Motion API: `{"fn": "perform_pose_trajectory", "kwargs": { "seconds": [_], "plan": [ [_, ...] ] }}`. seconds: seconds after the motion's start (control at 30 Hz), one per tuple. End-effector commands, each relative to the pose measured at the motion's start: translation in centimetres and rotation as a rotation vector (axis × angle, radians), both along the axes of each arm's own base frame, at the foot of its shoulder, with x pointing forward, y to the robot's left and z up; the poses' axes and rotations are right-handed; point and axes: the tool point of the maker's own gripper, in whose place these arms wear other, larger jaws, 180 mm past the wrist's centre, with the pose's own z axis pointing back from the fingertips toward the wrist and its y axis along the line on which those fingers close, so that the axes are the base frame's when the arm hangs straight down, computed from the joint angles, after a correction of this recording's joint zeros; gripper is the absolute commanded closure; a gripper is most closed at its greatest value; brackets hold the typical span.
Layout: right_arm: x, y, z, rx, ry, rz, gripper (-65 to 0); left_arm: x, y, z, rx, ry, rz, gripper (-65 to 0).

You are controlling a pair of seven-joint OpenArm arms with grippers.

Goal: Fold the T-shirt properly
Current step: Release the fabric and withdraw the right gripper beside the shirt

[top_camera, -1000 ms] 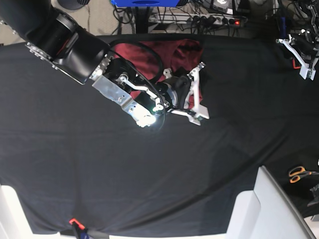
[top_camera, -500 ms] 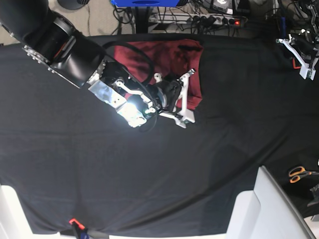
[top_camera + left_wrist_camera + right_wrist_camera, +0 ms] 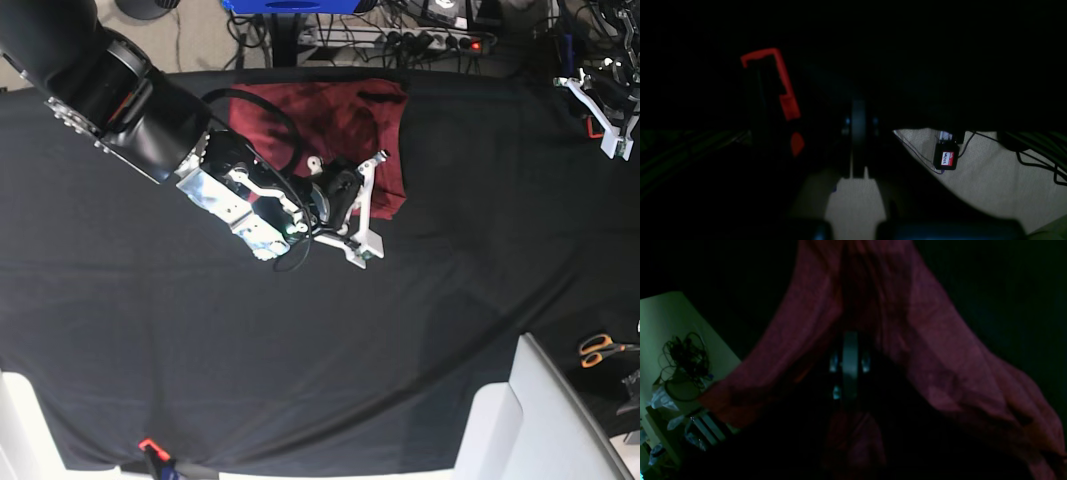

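Observation:
The T-shirt (image 3: 320, 120) is a maroon block lying flat at the back middle of the black table cloth (image 3: 300, 350). My right gripper (image 3: 372, 205) hovers over its front right corner with its white fingers together. In the right wrist view the maroon T-shirt (image 3: 940, 366) spreads ahead of and under the shut right gripper (image 3: 850, 336); whether any cloth is pinched does not show. My left gripper (image 3: 600, 115) is parked at the table's far right corner, far from the shirt. In the dark left wrist view the left gripper (image 3: 858, 113) is shut on nothing.
Orange-handled scissors (image 3: 598, 348) lie at the right edge. A white frame (image 3: 530, 420) rises at the front right. A red clamp (image 3: 780, 86) sits beside the left gripper. Cables and a power strip (image 3: 430, 40) run behind the table.
My right gripper has slid left and toward the front, uncovering the shirt's front right corner. The left arm has not moved.

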Motion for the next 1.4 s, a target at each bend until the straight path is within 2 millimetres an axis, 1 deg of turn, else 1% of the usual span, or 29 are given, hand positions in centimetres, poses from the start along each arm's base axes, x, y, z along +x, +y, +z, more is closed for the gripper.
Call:
{"fn": "perform_pose_trajectory", "kwargs": {
  "seconds": [0.0,0.3,0.8,0.87,0.93,0.97,1.0,1.03,1.07,1.1,1.17,1.2,1.3,1.37],
  "plan": [
    [1.3,0.8,1.2,0.033,-0.028,-0.004,-1.2,0.7,0.8,1.1,0.024,-0.025,-0.019,0.0],
    [3.0,-0.2,0.0,0.025,-0.052,-0.07,-1.2,0.6,0.8,1.1,0.025,-0.021,-0.019,0.0],
    [3.7,0.5,0.8,0.068,-0.084,-0.09,-1.1,0.7,0.8,1.0,0.023,-0.024,-0.017,0.0],
    [3.6,1.3,1.9,0.098,-0.099,-0.075,-0.2,0.7,0.8,1.0,0.023,-0.023,-0.016,0.0],
    [3.1,2.5,3.4,0.138,-0.113,-0.047,0.0,0.7,0.8,1.0,0.022,-0.022,-0.018,0.0],
    [3.1,2.2,3.9,0.137,-0.112,-0.041,0.0,0.7,0.8,1.0,0.022,-0.022,-0.018,0.0],
    [3.4,2.1,4.8,0.153,-0.116,-0.048,0.0,0.8,0.7,1.1,0.024,-0.025,-0.02,0.0],
    [3.2,2.2,5.5,0.17,-0.104,-0.056,0.0,0.8,0.7,1.1,0.023,-0.025,-0.02,0.0],
    [3.3,2.1,6.6,0.197,-0.105,-0.07,0.0,0.8,0.7,1.1,0.023,-0.025,-0.02,0.0],
    [3.5,2.0,7.6,0.216,-0.105,-0.08,0.0,0.8,0.7,1.1,0.023,-0.025,-0.02,0.0],
    [3.3,0.6,8.5,0.205,-0.089,-0.079,0.0,0.8,0.7,1.1,0.023,-0.025,-0.02,0.0],
    [2.9,0.0,8.7,0.203,-0.085,-0.075,0.0,0.8,0.7,1.1,0.023,-0.025,-0.02,0.0],
    [1.3,-2.3,8.6,0.203,-0.086,-0.094,0.0,0.8,0.6,1.0,0.022,-0.023,-0.026,0.0],
    [0.8,-3.9,8.5,0.204,-0.085,-0.167,0.0,1.2,-0.8,0.4,0.008,0.001,-0.083,0.0]
  ]
}}
